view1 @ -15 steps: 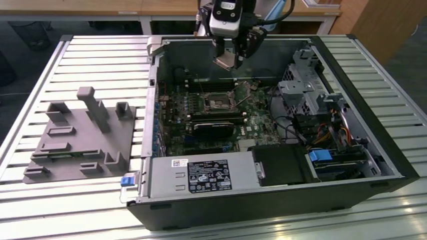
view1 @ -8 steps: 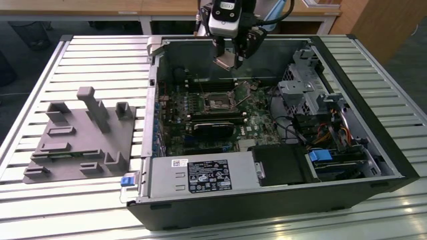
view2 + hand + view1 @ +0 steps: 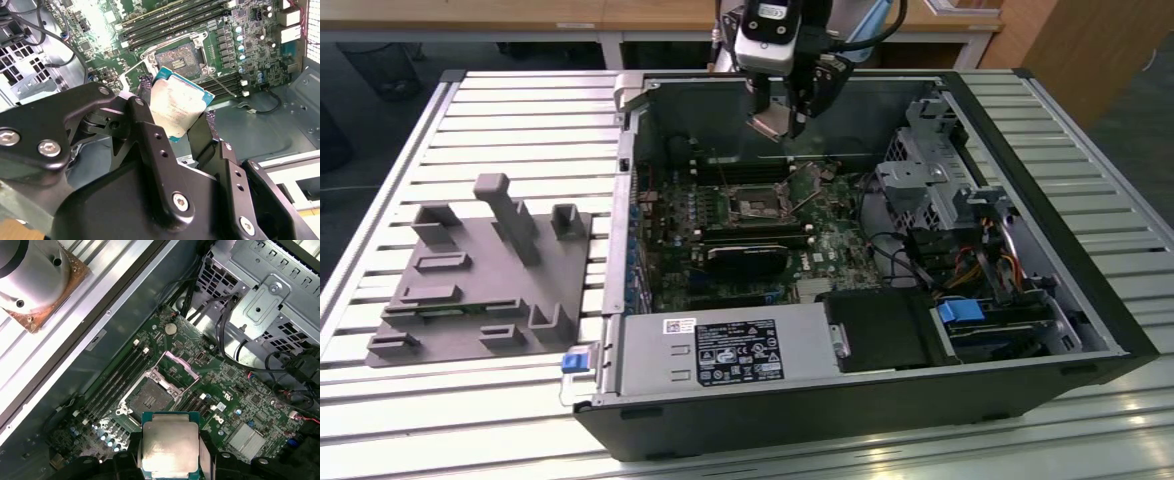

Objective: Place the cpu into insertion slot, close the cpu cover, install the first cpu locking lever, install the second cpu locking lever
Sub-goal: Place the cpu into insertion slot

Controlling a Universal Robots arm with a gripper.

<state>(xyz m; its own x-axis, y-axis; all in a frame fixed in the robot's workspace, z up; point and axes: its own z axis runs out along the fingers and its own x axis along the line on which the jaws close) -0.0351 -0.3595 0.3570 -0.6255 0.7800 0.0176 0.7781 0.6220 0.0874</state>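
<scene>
- The cpu [image 3: 177, 107] is gripped by the end effector [image 3: 781, 125], whose fingers [image 3: 150, 135] are closed onto two opposite edges of the chip; its dull metal top face is seen in both wrist views
- In the exterior view the end effector is hung over the open computer case [image 3: 1067, 250], toward the case's 12 o'clock wall, and the chip is held clear of the board
- The insertion slot [image 3: 149, 399] is seen bare, with its dark centre uncovered; in the exterior view it lies toward 6 o'clock from the end effector, apart from it
- The cpu cover [image 3: 177, 367] is swung up on its hinge, so the socket is left open
- No step is judged finished: the chip is not yet seated, the cover is not yet closed, and neither locking lever is judged to be fastened
- The case is carried by the slatted bench [image 3: 480, 120], with a grey fixture [image 3: 480, 280] at its 9 o'clock
</scene>
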